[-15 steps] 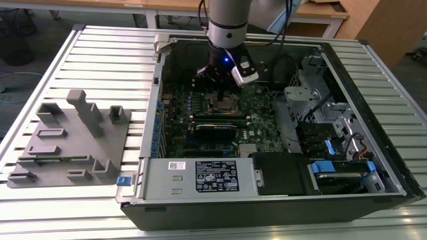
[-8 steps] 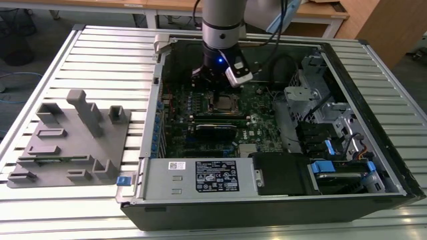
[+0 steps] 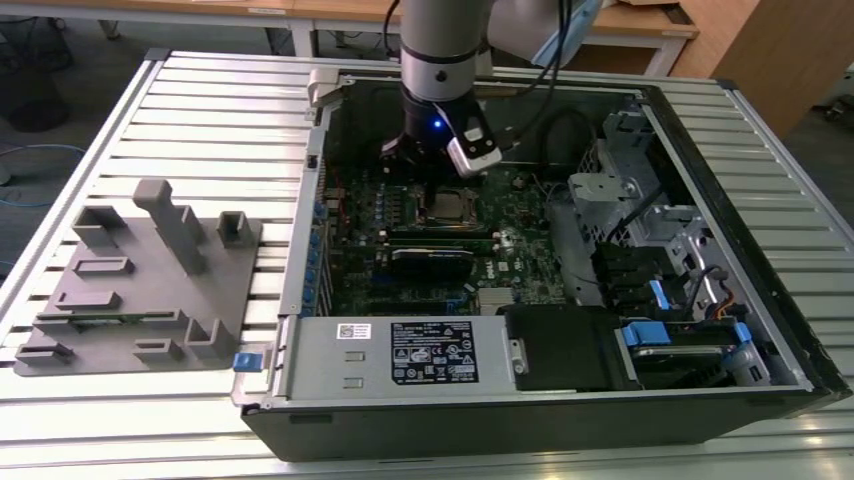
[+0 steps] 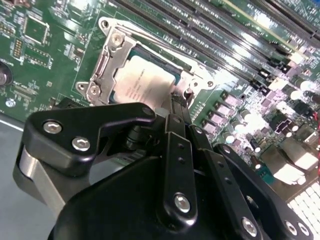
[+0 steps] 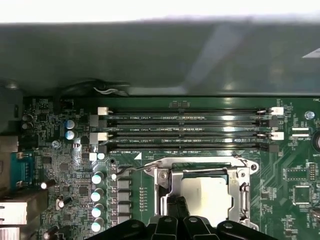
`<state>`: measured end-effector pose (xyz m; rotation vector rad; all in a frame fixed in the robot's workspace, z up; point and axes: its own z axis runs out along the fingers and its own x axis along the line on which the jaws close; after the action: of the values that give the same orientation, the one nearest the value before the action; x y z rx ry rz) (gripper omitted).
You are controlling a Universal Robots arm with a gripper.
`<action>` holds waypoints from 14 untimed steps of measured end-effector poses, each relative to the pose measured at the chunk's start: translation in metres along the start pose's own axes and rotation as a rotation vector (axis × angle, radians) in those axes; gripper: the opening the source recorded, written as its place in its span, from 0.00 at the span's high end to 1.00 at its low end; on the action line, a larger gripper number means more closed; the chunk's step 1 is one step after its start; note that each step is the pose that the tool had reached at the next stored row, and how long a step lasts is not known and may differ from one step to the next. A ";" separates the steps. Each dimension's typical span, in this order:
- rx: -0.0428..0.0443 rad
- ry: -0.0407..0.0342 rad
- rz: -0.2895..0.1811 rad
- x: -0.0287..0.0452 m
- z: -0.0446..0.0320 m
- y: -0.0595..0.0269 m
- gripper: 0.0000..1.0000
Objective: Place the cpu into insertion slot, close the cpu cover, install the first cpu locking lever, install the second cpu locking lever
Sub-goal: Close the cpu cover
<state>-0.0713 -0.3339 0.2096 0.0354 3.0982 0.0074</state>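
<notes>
Black linkage bars and screw heads of my gripper [image 4: 178, 102] crowd the foreground in the second wrist view. They narrow to two fingers drawn together, with nothing visible between them. The tips sit at the edge of the cpu cover [image 4: 106, 65] — touching it or just above it, I cannot tell. That cover lies flat, its metal frame ringing the cpu [image 4: 145, 82], whose silvery top shows through the big cut-out. The cpu is seated in the insertion slot [image 5: 202, 173]; a dark strip of the slot shows between chip and frame in the first wrist view. Just beside the frame's corner a thin wire lever [image 5: 134, 168] bends away over the green motherboard [image 5: 290, 150]; whether it is latched I cannot tell. Beyond the socket run long memory slots [image 5: 185, 131], side by side.

In the exterior view my arm [image 3: 441, 50] stands in the upper middle of the frame, and the gripper hangs inside the open computer case [image 3: 534, 425], over the socket. A black card [image 3: 434, 262] sits just below the socket in that picture. At the exterior view's left a grey fixture tray [image 3: 147, 290] rests on the slatted table [image 3: 200, 100] — close beside the case.
</notes>
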 end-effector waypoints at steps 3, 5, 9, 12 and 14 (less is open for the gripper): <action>0.0001 0.0001 0.000 0.0003 0.0008 -0.0001 0.89; 0.0002 0.0000 0.000 0.0010 0.0009 0.0000 0.89; 0.0003 0.0000 0.000 0.0040 0.0036 -0.0001 0.89; 0.0005 0.0002 0.000 0.0043 0.0042 -0.0002 0.89; 0.0005 0.0001 0.000 0.0043 0.0043 -0.0001 0.89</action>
<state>-0.0754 -0.3339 0.2052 0.0353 3.0983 0.0066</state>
